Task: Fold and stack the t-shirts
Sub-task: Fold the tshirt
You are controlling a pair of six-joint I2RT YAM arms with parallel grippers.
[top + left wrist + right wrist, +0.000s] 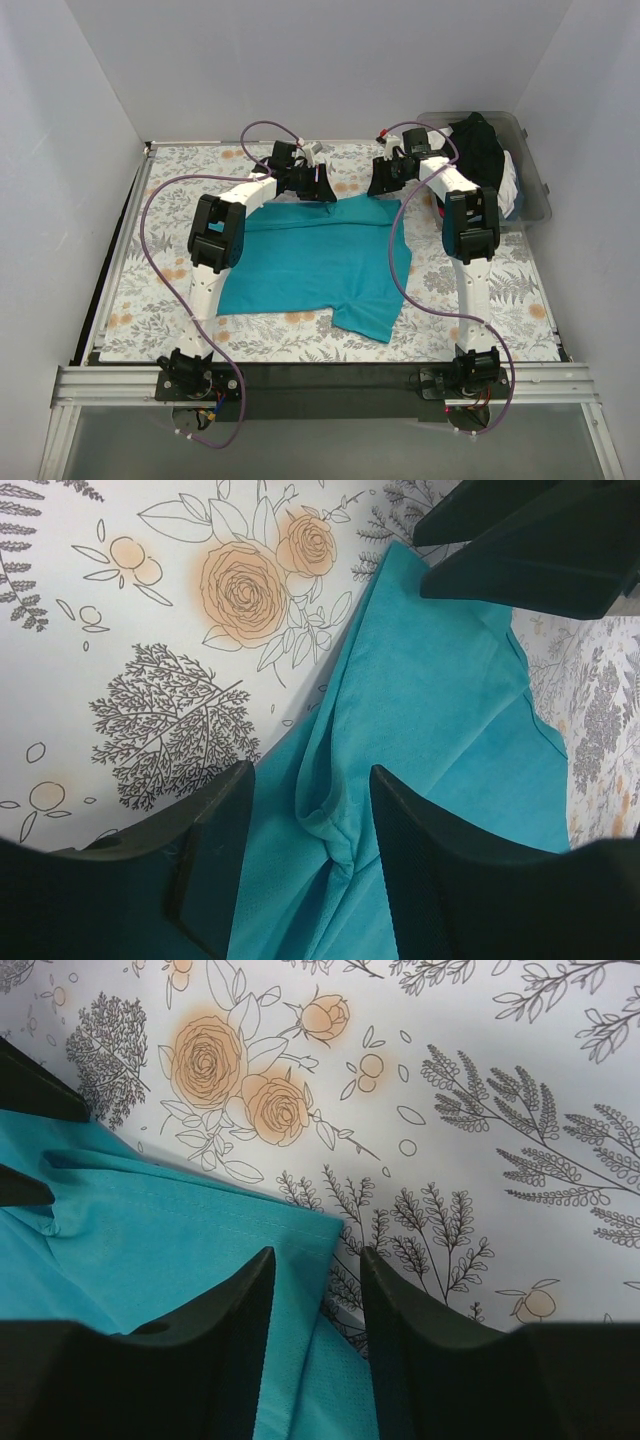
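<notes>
While the teal t-shirt [315,260] lies spread on the floral tablecloth [160,200], the left gripper [310,810] and right gripper [317,1280], both half-open astride its far edge, should close and lift evenly, the right's bite seemingly marginal.

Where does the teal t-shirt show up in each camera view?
Top external: teal t-shirt spread flat, mid-frame.
Left wrist: lower centre and right.
Right wrist: lower left.
Shared landmark: floral tablecloth beneath it.
</notes>
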